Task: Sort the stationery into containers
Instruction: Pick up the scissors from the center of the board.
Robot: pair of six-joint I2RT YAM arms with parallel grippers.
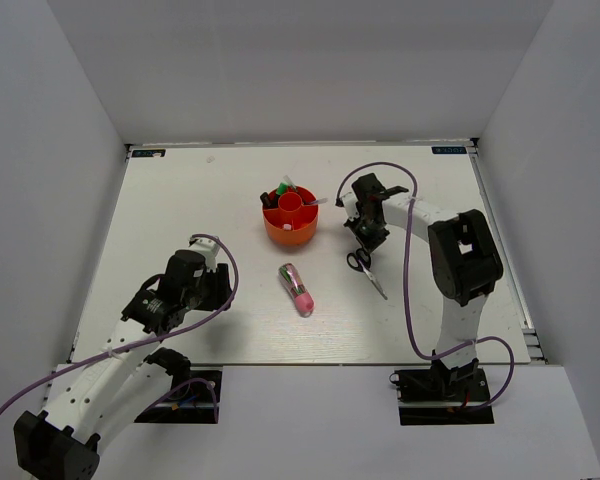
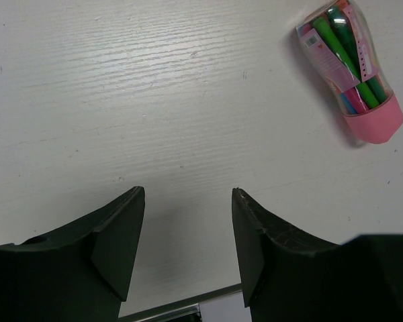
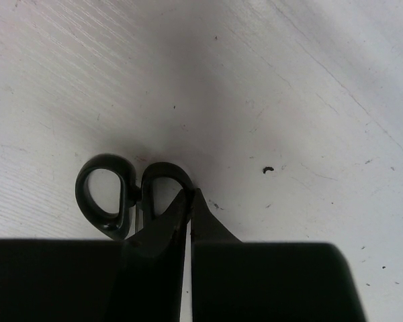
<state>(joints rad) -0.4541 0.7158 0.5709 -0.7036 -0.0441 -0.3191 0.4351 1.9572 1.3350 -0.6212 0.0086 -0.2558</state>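
Note:
The black-handled scissors (image 1: 363, 264) lie on the white table right of the orange-red organiser (image 1: 290, 230), blades pointing to the near right. My right gripper (image 1: 365, 243) is at their handles. In the right wrist view its jaws (image 3: 190, 193) are pinched on the rim of one handle loop (image 3: 162, 176). The clear, pink-capped case of coloured pens lies on the table in front of the organiser, and shows in the left wrist view (image 2: 349, 67). My left gripper (image 2: 188, 194) is open and empty, low over bare table left of that case. The organiser holds a green marker (image 1: 280, 187) and other items.
White walls enclose the table on three sides. The right arm's purple cable (image 1: 408, 260) loops over the table right of the scissors. The table's near edge (image 2: 181, 305) lies just behind my left fingers.

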